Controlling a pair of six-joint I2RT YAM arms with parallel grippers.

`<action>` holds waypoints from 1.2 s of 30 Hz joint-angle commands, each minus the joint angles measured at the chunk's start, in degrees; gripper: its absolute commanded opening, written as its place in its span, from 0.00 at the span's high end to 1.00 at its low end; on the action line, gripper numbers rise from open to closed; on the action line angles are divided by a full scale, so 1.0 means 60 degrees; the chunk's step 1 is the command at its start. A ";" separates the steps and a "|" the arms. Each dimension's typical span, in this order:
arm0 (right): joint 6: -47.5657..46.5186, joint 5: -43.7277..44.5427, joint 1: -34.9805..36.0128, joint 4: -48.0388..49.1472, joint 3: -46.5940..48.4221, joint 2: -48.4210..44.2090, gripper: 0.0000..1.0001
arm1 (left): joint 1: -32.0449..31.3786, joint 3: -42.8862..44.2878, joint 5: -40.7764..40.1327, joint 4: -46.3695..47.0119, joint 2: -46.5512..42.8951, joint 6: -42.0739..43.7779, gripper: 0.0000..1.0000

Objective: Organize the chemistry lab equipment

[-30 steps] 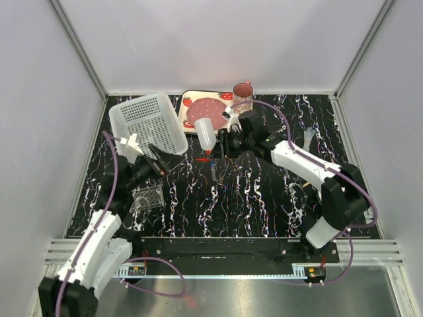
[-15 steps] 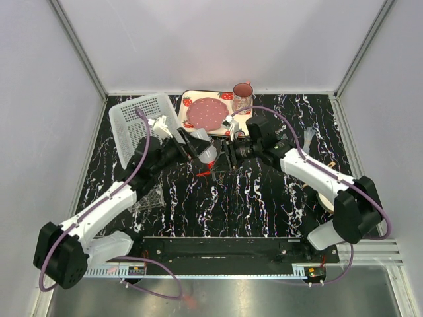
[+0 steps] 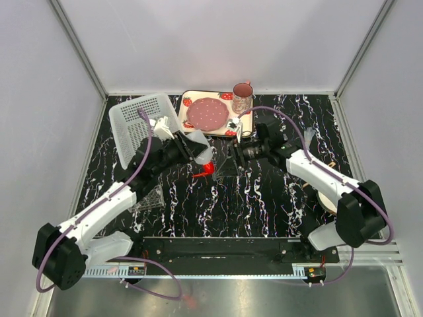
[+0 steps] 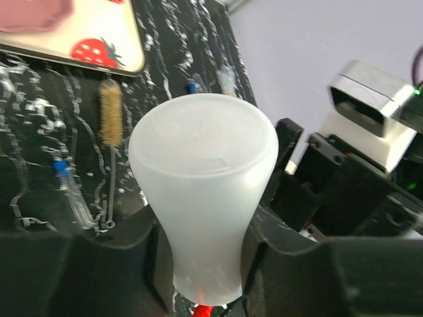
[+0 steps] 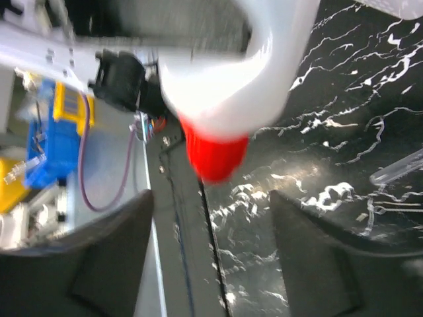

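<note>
— Where's the bottle?
— My left end effector (image 4: pixel 201 267) grips the small white red-capped bottle (image 4: pixel 201 172) by its body, above the tabletop's middle. The right end effector (image 5: pixel 211 224) gapes open just short of the cap, not touching it.
— Risks?
— That bottle could slip out. The strawberry tray (image 3: pixel 232 124) carries a pink plate (image 3: pixel 209 113) and a mug (image 3: pixel 242 96). I can't tell what the tube rack (image 3: pixel 147 197) holds.

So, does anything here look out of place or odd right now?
Yes. The red-capped bottle hangs cap-down above the table, held at its body by the left gripper. A brush and a blue-tipped tube lie loose on the table beside the strawberry tray.
</note>
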 commanded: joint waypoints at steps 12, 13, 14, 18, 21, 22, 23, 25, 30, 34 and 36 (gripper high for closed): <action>-0.5214 -0.0649 -0.2755 -0.2274 -0.0940 -0.1986 0.00 | 0.4708 0.4057 -0.0022 -0.5732 0.1316 0.4355 0.72; -0.5259 -0.0663 -0.2829 -0.2318 -0.0955 -0.2030 0.00 | 0.4828 0.4309 -0.0052 -0.5851 0.1914 0.4632 0.72; -0.5317 -0.0692 -0.2974 -0.2362 -0.0941 -0.2016 0.00 | 0.4945 0.4558 -0.0197 -0.6056 0.2311 0.4736 0.72; -0.5493 -0.0853 -0.3195 -0.2581 -0.0955 -0.1913 0.00 | 0.5283 0.6065 -0.0622 -0.6599 0.3968 0.5176 0.71; -0.5552 -0.1000 -0.3356 -0.2655 -0.1014 -0.2000 0.00 | 0.5430 0.6726 -0.0726 -0.6863 0.4979 0.5235 0.71; -0.5567 -0.1015 -0.3400 -0.2655 -0.1028 -0.1986 0.00 | 0.5430 0.6830 -0.0726 -0.6892 0.5155 0.5250 0.69; -0.5596 -0.1029 -0.3459 -0.2670 -0.1028 -0.2015 0.00 | 0.5430 0.7034 -0.0871 -0.6980 0.5447 0.5293 0.68; -0.5640 -0.1015 -0.3488 -0.2713 -0.1028 -0.2016 0.01 | 0.5430 0.7284 -0.0989 -0.7141 0.5742 0.5440 0.62; -0.5742 -0.0986 -0.3591 -0.2801 -0.0999 -0.1913 0.00 | 0.5620 0.7827 -0.1106 -0.7654 0.6432 0.5631 0.46; -0.5772 -0.0956 -0.3824 -0.2802 -0.1028 -0.1942 0.00 | 0.5620 0.7769 -0.1340 -0.7596 0.6096 0.5704 0.35; -0.5757 -0.0971 -0.3956 -0.2802 -0.1014 -0.1957 0.00 | 0.5649 0.7725 -0.1414 -0.7581 0.5789 0.5806 0.31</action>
